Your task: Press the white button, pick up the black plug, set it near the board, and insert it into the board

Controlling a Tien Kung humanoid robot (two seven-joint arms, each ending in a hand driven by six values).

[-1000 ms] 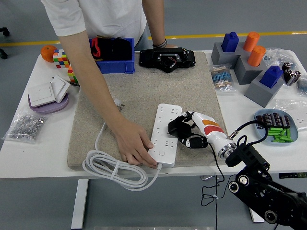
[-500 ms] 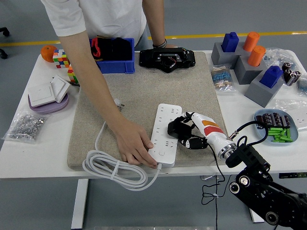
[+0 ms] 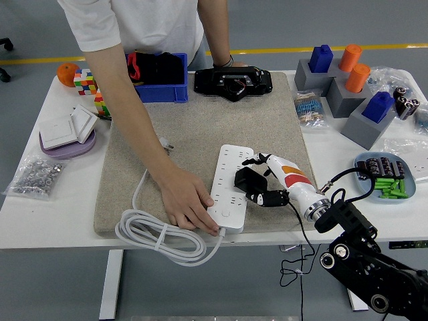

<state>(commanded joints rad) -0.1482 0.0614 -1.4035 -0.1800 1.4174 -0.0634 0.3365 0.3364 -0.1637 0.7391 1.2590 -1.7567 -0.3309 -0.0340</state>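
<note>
right hand (image 3: 259, 182) grips black plug (image 3: 245, 179) | plug has shifted left, now touching the board (image 3: 229, 184) edge | person's hand (image 3: 189, 204) steadies the board | insertion pending

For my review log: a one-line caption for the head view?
Right hand holds plug beside power strip steadied by person's hand.
</note>
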